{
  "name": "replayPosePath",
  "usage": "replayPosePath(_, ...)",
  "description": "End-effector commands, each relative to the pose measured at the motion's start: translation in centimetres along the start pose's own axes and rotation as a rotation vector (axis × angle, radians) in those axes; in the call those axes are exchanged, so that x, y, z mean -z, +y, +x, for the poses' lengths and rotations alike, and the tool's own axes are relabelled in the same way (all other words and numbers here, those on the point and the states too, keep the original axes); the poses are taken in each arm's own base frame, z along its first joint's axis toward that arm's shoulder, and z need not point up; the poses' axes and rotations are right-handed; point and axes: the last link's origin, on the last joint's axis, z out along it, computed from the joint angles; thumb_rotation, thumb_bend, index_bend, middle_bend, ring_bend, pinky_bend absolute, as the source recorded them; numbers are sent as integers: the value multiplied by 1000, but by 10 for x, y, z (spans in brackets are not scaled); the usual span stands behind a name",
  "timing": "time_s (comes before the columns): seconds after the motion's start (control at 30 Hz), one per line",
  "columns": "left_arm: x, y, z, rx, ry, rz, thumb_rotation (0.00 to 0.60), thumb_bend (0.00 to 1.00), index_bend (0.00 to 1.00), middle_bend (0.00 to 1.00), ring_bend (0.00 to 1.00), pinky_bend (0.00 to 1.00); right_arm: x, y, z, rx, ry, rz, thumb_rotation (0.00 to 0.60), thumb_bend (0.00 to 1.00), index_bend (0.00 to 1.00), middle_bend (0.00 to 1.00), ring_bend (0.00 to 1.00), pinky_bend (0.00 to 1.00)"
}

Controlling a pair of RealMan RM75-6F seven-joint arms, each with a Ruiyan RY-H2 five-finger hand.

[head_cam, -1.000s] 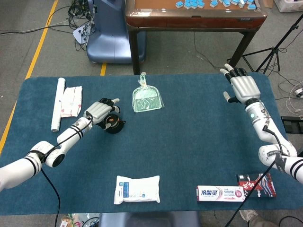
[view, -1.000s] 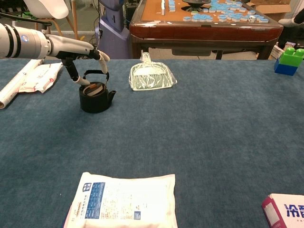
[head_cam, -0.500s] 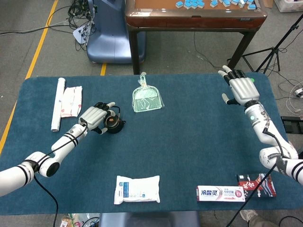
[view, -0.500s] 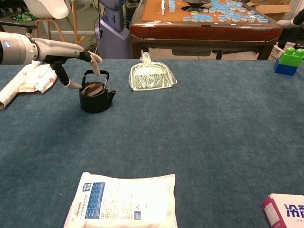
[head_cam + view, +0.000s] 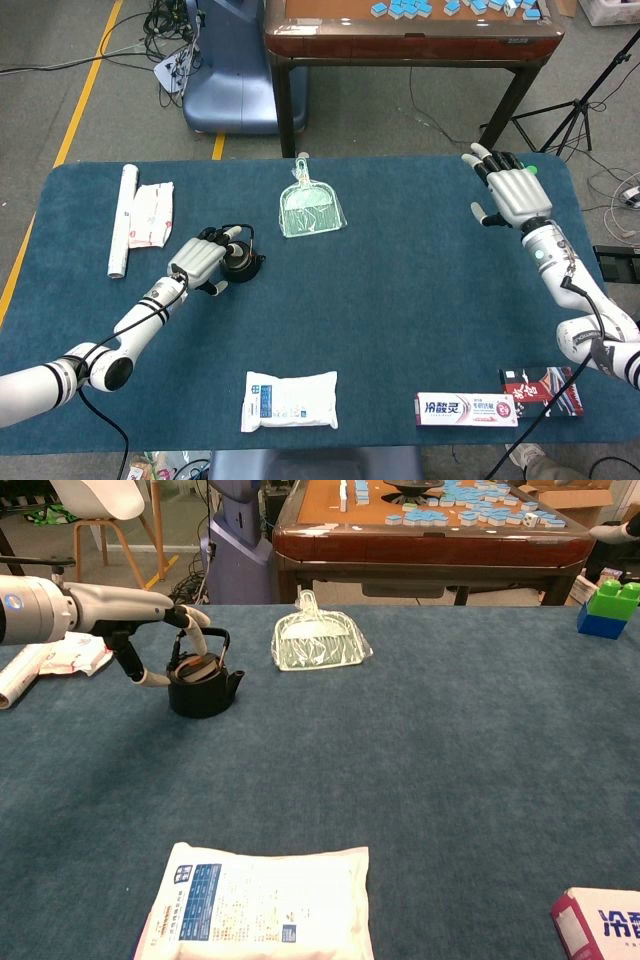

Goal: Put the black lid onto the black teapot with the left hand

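The small black cast-iron teapot (image 5: 241, 264) with its hoop handle stands on the blue carpeted surface (image 5: 400, 300), left of centre; the round black lid (image 5: 195, 665) lies on its mouth, though from the chest view it looks slightly tilted, and I cannot be sure it is fully seated. The left robot hand (image 5: 198, 261) sits just beside the pot on its left, fingers spread and holding nothing; one fingertip (image 5: 196, 618) reaches toward the hoop handle. The right robot hand (image 5: 512, 190) is raised far off at the surface's right edge, fingers apart, empty.

To finish well, the left robot hand should, I judge, draw away sideways and low without catching the hoop handle, since a snag would tip the pot or knock the lid askew; if the lid is indeed cocked, a light downward press on its centre would settle it; any push should come straight down, not from the side.

Legible writing is scarce: the white toothpaste box (image 5: 466, 409) near the front right bears the Chinese characters 冷酸灵; the white pouch with a blue label (image 5: 265, 903) at the front carries print too small to read; the patterned dark box (image 5: 545, 390) beside the toothpaste is unreadable.
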Motion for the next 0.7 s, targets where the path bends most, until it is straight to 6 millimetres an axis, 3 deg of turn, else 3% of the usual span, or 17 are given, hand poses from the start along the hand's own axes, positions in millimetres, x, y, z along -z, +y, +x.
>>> replayPosePath(0.03,1,2,-4,1,-1,6,600,313,242,0,0,0,2,1,0,0,0,2,600,447,0,0,0,0)
replayPosePath(0.7,-6,7,-17,15,-20,14,600,314,243,0,0,0,7,11,0,-8,-2,-15,600,447,0,0,0,0)
